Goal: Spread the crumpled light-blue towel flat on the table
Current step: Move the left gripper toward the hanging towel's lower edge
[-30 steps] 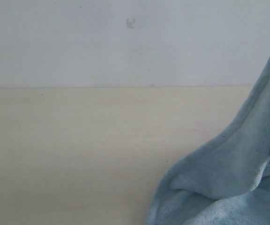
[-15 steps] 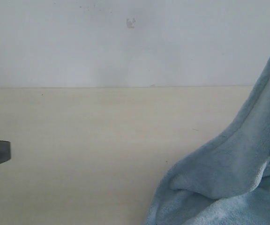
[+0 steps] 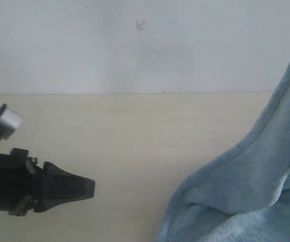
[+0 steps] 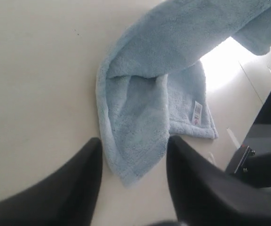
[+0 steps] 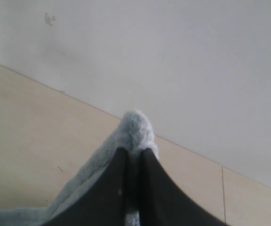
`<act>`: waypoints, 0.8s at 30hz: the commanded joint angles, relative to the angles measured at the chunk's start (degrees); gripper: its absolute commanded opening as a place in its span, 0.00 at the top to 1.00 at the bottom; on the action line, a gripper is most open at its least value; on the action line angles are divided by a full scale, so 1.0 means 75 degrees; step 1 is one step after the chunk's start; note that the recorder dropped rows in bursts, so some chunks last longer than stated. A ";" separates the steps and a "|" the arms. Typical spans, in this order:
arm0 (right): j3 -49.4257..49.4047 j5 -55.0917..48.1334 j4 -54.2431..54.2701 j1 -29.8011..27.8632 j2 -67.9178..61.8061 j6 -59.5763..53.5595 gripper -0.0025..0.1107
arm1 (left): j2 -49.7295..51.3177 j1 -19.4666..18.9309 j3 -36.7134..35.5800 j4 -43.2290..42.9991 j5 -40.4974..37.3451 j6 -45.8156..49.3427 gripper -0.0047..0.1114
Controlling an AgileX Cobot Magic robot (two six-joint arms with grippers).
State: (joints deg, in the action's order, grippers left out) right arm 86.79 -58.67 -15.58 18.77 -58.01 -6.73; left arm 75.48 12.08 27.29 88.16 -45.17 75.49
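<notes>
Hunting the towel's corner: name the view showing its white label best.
Left wrist view: the label shows plainly on the towel. Exterior view shows towel without label; right wrist view, only a pinched tuft.

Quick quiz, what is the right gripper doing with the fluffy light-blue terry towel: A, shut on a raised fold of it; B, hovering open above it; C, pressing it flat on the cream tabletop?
A: in the right wrist view the right gripper has its black jaws pinched together, with a tuft of the fluffy light-blue terry towel poking out past their tips, raised off the cream tabletop.
</notes>
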 commanded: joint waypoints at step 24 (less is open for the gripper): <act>-0.0019 0.0018 0.0001 0.0009 0.0023 -0.0055 0.98 | 0.4606 0.2201 0.1820 0.1572 0.0424 0.2303 0.48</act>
State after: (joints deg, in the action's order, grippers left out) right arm 86.79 -58.98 -15.58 18.77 -58.01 -6.82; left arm 108.76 27.09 40.08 99.57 -44.31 92.28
